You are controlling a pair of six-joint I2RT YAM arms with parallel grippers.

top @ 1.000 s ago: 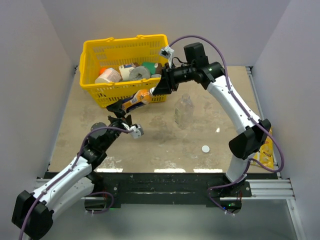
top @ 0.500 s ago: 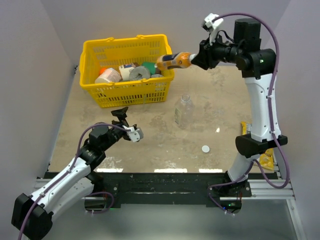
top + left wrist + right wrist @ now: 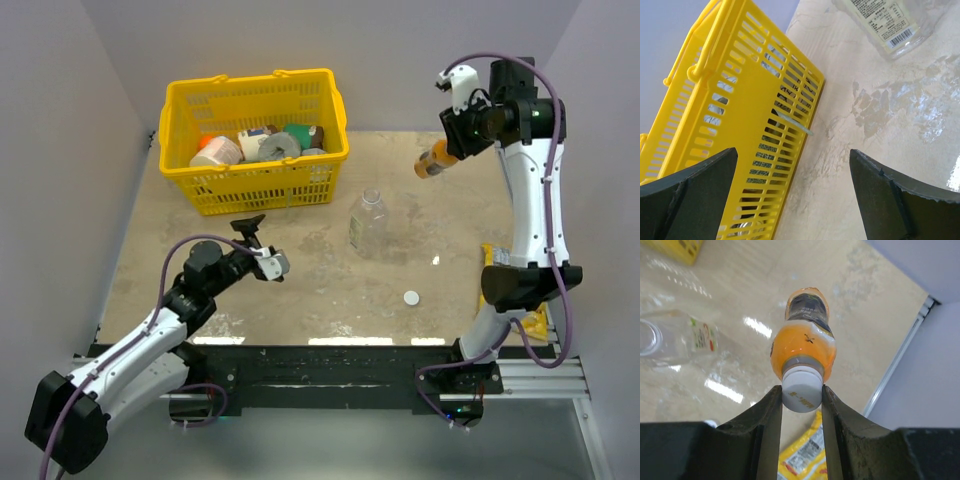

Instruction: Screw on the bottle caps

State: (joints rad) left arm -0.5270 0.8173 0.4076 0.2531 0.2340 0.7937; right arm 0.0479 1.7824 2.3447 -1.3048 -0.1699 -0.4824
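Left gripper [image 3: 260, 244] hovers well above the table [image 3: 300, 290], just in front of the yellow basket [image 3: 250, 150], its jaws spread wide and holding nothing. To its right the clear bottle [image 3: 368, 222] stands upright and uncapped, and a loose cap [image 3: 411, 297] lies on the table nearer the arms' bases. Far right, high above the table, the right gripper [image 3: 801, 396] is closed tight on the white cap [image 3: 801, 389] of the orange bottle [image 3: 802, 337], so the tilted bottle is carried by that cap alone. The best course, I judge, is to lower it gently onto bare table between the clear bottle and the snack packet [image 3: 528, 300]. The base should land flat. The free gripper should then clamp the body before any twisting, or the bottle may spin with its cap.
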